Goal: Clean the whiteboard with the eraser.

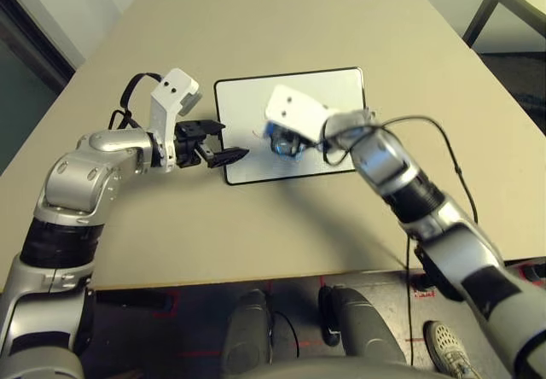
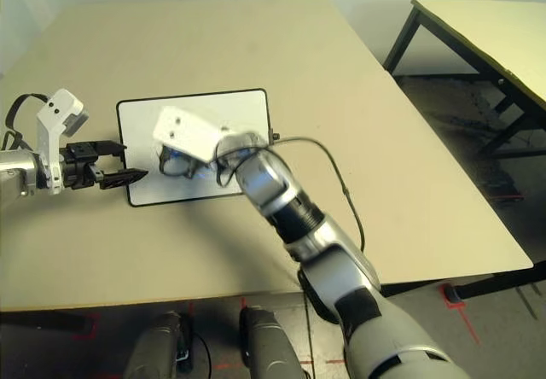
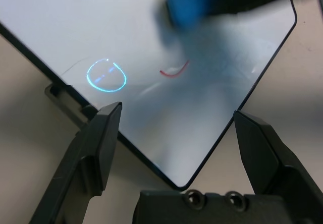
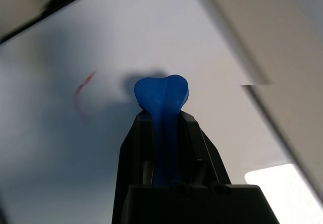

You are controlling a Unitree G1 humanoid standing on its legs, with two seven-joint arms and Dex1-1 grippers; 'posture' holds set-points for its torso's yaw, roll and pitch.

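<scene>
We see a broad beige table (image 1: 281, 20) with a smooth, plain top, its near edge running just above the floor at the bottom of the head views. Lying flat on it, a little left of centre and nearer to us than the middle, is the whiteboard (image 1: 324, 89), a white rectangle in a thin black frame with rounded corners, its long sides running across the table. A small black knob (image 2: 270, 135) sticks out from its right short side. On the board's white face we can make out a short red scribble (image 3: 174, 70). The board rests directly on the tabletop.
</scene>
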